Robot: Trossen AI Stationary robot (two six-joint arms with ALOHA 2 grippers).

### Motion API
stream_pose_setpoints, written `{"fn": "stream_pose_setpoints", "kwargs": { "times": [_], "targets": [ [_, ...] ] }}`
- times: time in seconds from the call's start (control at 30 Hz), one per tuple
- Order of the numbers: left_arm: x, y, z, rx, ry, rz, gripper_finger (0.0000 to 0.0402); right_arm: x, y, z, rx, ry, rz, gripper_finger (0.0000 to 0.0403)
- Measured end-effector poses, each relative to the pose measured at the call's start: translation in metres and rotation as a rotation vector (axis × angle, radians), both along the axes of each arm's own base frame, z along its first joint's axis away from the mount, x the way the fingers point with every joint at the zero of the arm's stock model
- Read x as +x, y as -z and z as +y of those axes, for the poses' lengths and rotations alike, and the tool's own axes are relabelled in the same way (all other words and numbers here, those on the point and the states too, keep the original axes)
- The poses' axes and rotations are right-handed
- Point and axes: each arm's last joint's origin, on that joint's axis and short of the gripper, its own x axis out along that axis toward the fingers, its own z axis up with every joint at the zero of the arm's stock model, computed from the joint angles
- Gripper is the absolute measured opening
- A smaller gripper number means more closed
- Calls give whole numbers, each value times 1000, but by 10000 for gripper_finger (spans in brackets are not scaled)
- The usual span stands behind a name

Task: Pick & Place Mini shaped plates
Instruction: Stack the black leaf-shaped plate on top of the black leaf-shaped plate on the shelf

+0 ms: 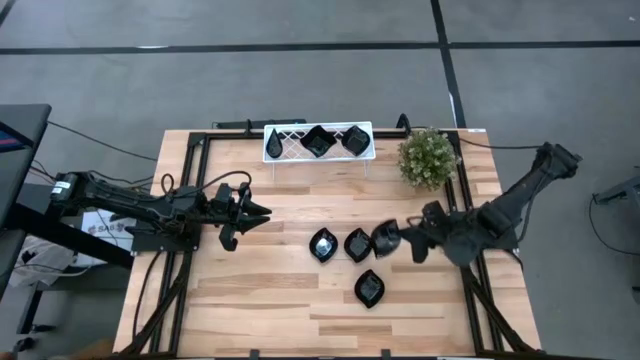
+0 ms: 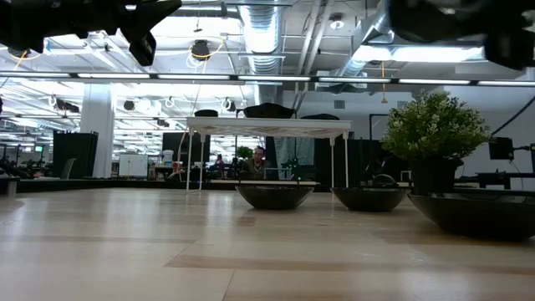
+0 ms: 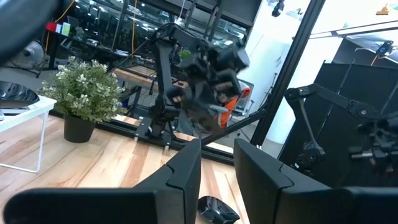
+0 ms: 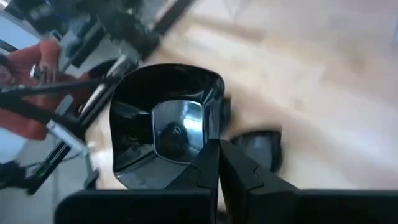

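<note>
Several glossy black mini plates show. Three lie on their bases mid-table (image 1: 322,244), (image 1: 357,244), (image 1: 369,288); they also appear in the low view (image 2: 274,196), (image 2: 369,198), (image 2: 476,213). More plates sit on the white wire rack (image 1: 318,141) at the far edge. My right gripper (image 1: 402,238) (image 4: 217,152), coming from the table's right, is shut on a fourth plate (image 1: 385,238) (image 4: 165,121) just right of the row. My left gripper (image 1: 262,212) (image 3: 217,152) hovers open over the table's left half, touching nothing. My right gripper pinches the black plate by its rim (image 4: 210,138), on the edge nearest the wrist, between its two shut fingers. The fingers reach in from the table's right, slanting down. The plate is lifted clear of the wood, its hollow side facing the wrist camera.
A small green potted plant (image 1: 428,157) (image 2: 435,134) stands at the far right, beside the rack. Black frame rails run along the table's left and right edges. Bare wood lies near the front edge and between the left gripper and the plates. A person in red shows beyond the table (image 4: 25,62).
</note>
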Motion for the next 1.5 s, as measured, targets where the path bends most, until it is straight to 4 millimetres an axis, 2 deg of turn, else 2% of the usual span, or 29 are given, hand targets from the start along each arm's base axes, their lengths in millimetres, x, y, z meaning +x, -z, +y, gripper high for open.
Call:
{"fn": "stream_pose_setpoints", "kwargs": {
  "times": [0.23,0.43,0.7,0.87,1.0,1.5],
  "targets": [
    [0,0,0,0,0,-1,97,13,-44,-33,-293,18,-3,0],
    [0,0,0,0,0,-1,97,15,-85,-62,-510,14,27,0],
    [0,0,0,-1,0,-5,97,21,-119,-98,-744,-18,119,0],
    [0,0,0,-1,0,-5,97,34,-122,-123,-817,-58,210,0],
    [0,-1,0,-1,0,-6,97,47,-120,-148,-811,-97,261,0],
    [0,-1,0,-1,0,-7,97,79,-107,-253,-504,-188,372,0]
  ]
}}
